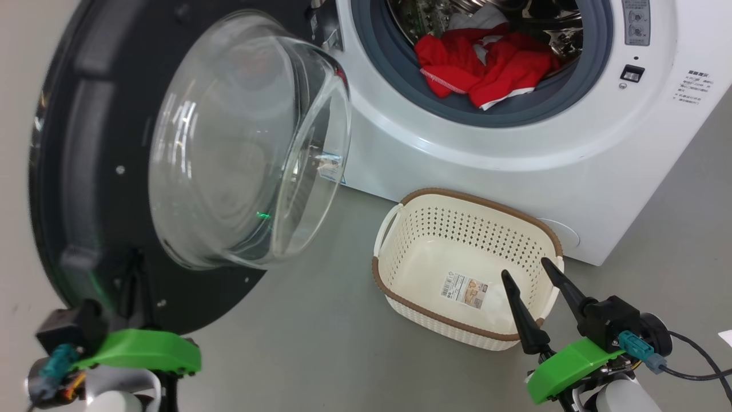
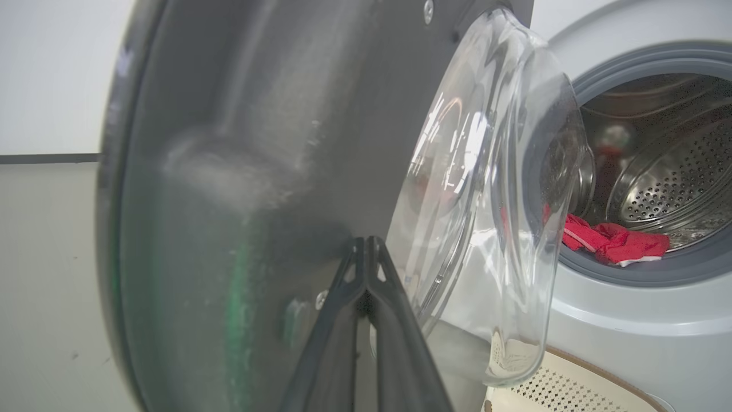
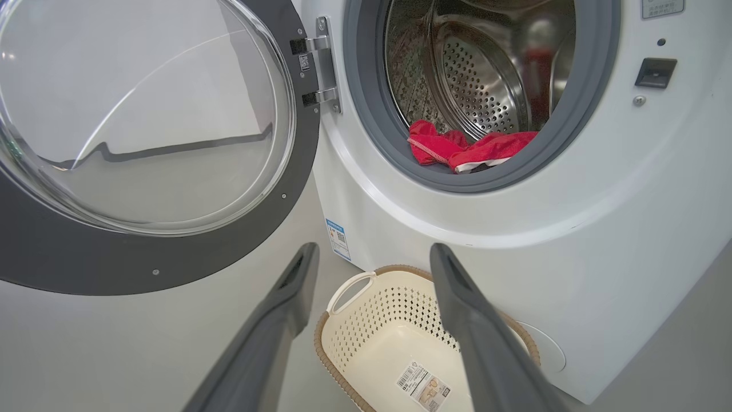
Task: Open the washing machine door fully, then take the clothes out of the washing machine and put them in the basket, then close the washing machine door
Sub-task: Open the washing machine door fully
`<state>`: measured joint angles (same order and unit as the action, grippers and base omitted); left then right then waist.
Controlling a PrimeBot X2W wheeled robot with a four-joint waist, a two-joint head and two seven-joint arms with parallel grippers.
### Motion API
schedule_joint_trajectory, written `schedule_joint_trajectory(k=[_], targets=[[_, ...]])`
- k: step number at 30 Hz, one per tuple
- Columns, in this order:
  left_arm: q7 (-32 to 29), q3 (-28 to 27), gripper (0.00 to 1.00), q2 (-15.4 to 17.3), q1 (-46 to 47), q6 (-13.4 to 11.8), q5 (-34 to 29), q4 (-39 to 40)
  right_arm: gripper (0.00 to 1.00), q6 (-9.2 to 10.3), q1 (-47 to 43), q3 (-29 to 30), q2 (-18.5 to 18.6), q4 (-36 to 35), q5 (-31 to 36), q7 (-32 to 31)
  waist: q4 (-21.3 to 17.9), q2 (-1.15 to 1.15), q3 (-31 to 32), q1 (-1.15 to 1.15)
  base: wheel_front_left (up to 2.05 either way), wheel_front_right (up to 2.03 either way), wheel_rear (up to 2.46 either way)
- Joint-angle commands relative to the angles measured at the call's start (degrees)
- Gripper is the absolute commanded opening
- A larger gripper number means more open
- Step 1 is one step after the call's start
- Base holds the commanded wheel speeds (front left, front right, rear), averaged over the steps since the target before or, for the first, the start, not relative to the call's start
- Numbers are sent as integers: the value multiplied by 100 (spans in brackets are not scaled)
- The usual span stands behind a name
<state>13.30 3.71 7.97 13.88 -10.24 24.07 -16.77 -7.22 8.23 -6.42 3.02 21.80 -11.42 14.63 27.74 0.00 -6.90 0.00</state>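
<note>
- So far, the large round washing machine door with its glossy black rim and bulging clear glass bowl (image 1: 86,171) stands swung wide to the left of the big white front-loading washing machine (image 1: 457,154). Whether it has reached its full swing I cannot tell, but the opening step looks done or nearly so.
- None of the bright red clothes with white trim (image 1: 486,63) are out yet. They lie heaped at the front of the perforated steel drum (image 3: 480,74), just behind the grey rubber seal (image 1: 400,86).
- The small cream-white perforated plastic basket with a brown rim (image 1: 469,197) sits on the grey floor (image 1: 320,320), right up against the machine's front below the opening. It holds nothing but its paper label (image 1: 464,290).
- Left to do: lifting the clothes out, dropping them in the basket, and closing the door.
- The left gripper (image 2: 366,243) has its fingers pressed together on nothing. Its tips are at the door's inner face near the low rim, just beside the glass bowl, seemingly touching.
- The right gripper (image 1: 526,269) is spread and empty, and it hovers over the basket's near right edge. The clothes lie farther off and higher, well apart from it.
</note>
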Motion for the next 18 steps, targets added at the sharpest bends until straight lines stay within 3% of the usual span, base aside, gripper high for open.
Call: schedule_joint_trajectory(k=[1, 18], targets=[[88, -371, 0, 244, 247, -107, 105, 44, 100, -26, 185, -152, -14, -124, 66, 37, -10, 0, 1, 0, 0, 0, 0], [166, -1222, 0, 408, 822, 97, 515, -714, 100, -26, 146, -162, -14, -124, 304, 37, -139, 0, -185, 0, 0, 0, 0]])
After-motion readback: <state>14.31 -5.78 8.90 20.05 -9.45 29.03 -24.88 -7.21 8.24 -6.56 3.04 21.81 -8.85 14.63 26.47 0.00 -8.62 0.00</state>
